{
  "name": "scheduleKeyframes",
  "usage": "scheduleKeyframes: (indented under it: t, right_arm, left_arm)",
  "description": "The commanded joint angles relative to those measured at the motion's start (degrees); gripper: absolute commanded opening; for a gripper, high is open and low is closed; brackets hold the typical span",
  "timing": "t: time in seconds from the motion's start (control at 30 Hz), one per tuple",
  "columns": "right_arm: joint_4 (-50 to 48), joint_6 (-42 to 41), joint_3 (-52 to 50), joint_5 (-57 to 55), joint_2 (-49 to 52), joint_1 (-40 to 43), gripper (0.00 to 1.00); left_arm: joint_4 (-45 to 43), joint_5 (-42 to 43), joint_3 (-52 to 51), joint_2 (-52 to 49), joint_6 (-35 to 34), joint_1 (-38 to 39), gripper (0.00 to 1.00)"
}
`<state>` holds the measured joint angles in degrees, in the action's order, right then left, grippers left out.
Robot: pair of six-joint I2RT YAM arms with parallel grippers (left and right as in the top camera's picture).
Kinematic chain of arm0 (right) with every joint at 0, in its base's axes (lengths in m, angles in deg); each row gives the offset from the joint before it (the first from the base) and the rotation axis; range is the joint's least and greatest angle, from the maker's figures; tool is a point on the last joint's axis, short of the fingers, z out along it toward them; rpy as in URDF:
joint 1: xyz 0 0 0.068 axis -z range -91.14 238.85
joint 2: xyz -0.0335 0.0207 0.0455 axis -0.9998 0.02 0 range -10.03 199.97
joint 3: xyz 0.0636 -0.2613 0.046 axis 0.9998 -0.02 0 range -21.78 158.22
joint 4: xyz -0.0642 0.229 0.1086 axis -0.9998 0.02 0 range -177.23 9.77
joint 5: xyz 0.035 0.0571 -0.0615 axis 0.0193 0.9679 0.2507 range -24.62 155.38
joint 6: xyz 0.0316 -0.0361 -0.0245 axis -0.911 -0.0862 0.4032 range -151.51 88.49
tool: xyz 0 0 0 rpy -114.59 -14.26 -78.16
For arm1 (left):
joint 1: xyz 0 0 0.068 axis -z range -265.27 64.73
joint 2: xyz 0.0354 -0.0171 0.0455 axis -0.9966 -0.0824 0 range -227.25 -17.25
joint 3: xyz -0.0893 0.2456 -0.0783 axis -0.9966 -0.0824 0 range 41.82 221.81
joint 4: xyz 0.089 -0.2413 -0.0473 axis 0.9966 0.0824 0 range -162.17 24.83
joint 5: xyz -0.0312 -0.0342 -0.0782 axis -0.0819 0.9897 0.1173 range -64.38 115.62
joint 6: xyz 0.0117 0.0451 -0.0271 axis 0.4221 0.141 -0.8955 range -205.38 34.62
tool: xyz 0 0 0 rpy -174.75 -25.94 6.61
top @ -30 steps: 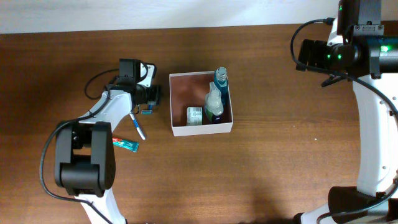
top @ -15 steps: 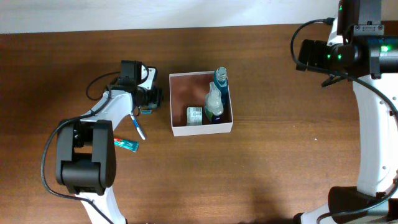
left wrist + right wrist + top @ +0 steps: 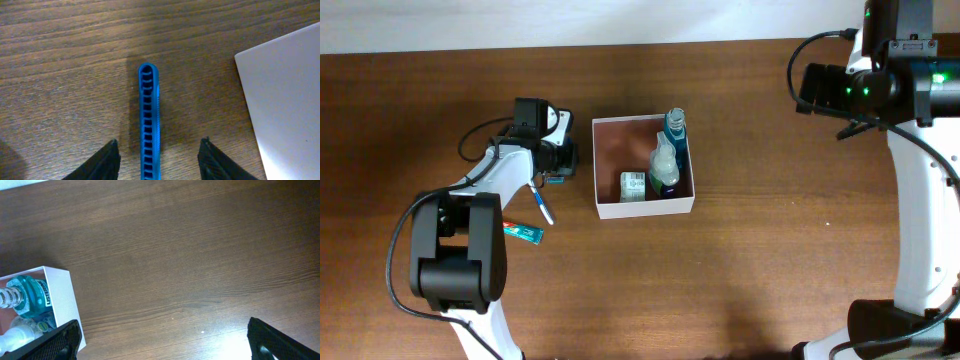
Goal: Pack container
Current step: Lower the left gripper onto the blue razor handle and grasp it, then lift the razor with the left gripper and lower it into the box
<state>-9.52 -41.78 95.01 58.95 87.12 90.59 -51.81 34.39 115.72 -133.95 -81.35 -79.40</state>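
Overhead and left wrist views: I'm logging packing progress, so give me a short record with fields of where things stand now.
box: open-topped, white walls, middle of the table
in box: blue bottle, clear bottle, small white packet
left pincer: open, straddling a blue ribbed handle lying on the table left of the box, not touching it
right pincer: open, empty, over the table right of the box
outside box: blue ribbed handle, blue-and-white stick, small tube
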Motion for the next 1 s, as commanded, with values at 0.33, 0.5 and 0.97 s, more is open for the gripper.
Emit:
scheduleKeyframes:
  t: [0.33,0.5,0.97]
  right_arm:
    - [-0.1,0.3,0.1,-0.7,0.1,0.2,0.99]
    - [-0.1,0.3,0.1,-0.7,0.1,0.2,0.99]
    - [-0.1,0.3,0.1,-0.7,0.1,0.2,0.99]
  left_arm:
    - [-0.6,-1.8,1.2,-5.2,0.3,0.1,0.4]
    - [-0.8,-1.8,1.3,-5.1,0.3,0.0,0.27]
    - [-0.2,-5.4,1.9,-3.3,0.3,0.0,0.01]
